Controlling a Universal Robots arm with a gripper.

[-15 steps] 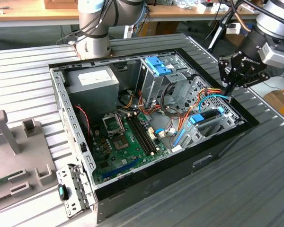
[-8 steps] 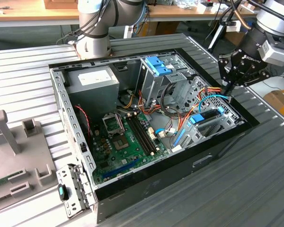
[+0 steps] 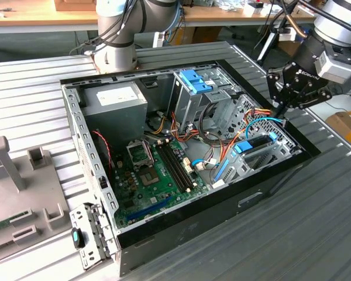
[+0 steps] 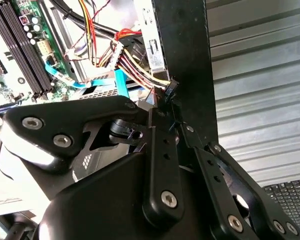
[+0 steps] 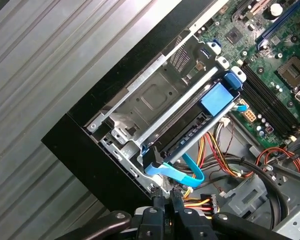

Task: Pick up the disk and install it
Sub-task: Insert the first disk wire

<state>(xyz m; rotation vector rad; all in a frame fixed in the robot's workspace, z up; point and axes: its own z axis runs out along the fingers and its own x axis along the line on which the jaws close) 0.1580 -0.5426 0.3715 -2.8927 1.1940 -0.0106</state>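
Disk [image 3: 256,144] seated in drive cage [image 5: 155,100], end effector [image 5: 166,202] pinched on cable connector [image 4: 170,87]

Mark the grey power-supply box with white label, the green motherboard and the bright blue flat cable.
Grey power-supply box [image 3: 118,95]: exterior view, on its white label.
Green motherboard [image 3: 134,188]: exterior view, bare board surface.
Bright blue flat cable [image 5: 192,170]: first wrist view, near its bend.

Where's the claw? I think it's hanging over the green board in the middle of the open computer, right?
Not quite. The computer case is open, but the gripper hangs at the case's edge on the exterior view's right, close to the disk with its blue rails, not over the green board in the middle. The exterior view shows this.
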